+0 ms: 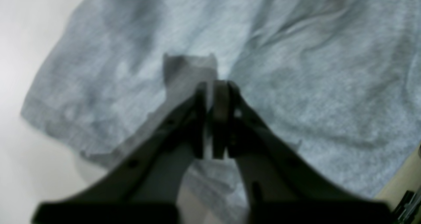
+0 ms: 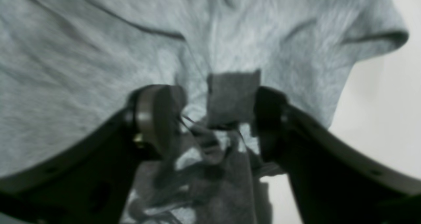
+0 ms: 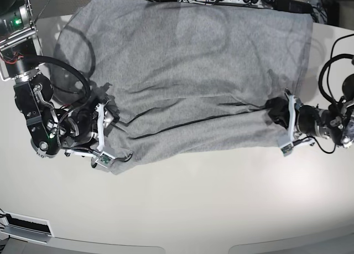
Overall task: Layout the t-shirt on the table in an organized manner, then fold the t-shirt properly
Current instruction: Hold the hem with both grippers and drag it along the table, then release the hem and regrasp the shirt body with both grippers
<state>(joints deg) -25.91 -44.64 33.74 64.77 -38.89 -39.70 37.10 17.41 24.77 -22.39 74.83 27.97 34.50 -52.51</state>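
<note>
Two pincers sit at opposite ends of the shirt [image 3: 188, 71], which lies spread out, plain side up, on the white surface [image 3: 193, 210]. Left pincer [image 1: 213, 86] hangs just over the cloth near one edge, jaws a narrow slit apart, a thin bit of cloth between them. Right pincer [image 2: 213, 109] gapes wide above a bunched-up fold, sleeve off to its side, fabric between the fingers but not pinched.
</note>
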